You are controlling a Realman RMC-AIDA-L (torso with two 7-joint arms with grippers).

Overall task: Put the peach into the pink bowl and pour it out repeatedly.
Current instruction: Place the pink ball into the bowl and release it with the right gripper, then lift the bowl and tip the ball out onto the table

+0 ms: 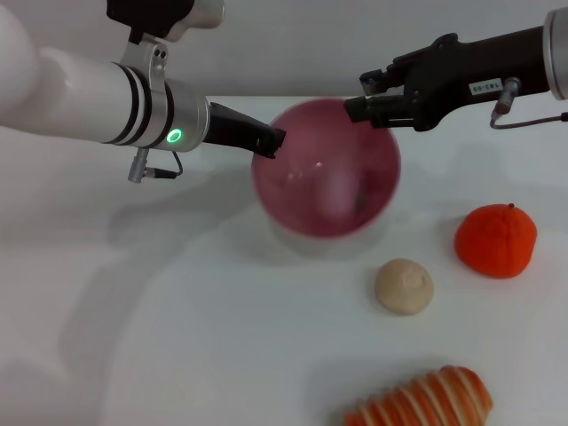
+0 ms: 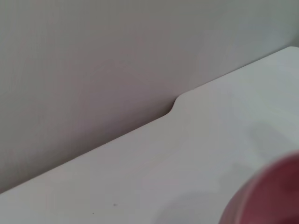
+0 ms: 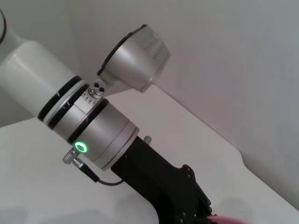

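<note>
The pink bowl (image 1: 325, 169) is off the table, tilted with its opening toward me, and blurred. A pale pink blur inside it is the peach (image 1: 340, 197). My left gripper (image 1: 271, 142) is shut on the bowl's left rim. My right gripper (image 1: 353, 108) is at the bowl's upper right rim; I cannot see whether it touches it. A part of the bowl's rim shows in the left wrist view (image 2: 266, 196). A pink sliver of the bowl (image 3: 224, 219) shows under the left arm's gripper in the right wrist view.
On the white table (image 1: 177, 337), a beige round lump (image 1: 404, 286) lies in front of the bowl. An orange-red tangerine-like fruit (image 1: 495, 240) lies to the right. An orange-and-white striped object (image 1: 426, 399) lies at the front edge.
</note>
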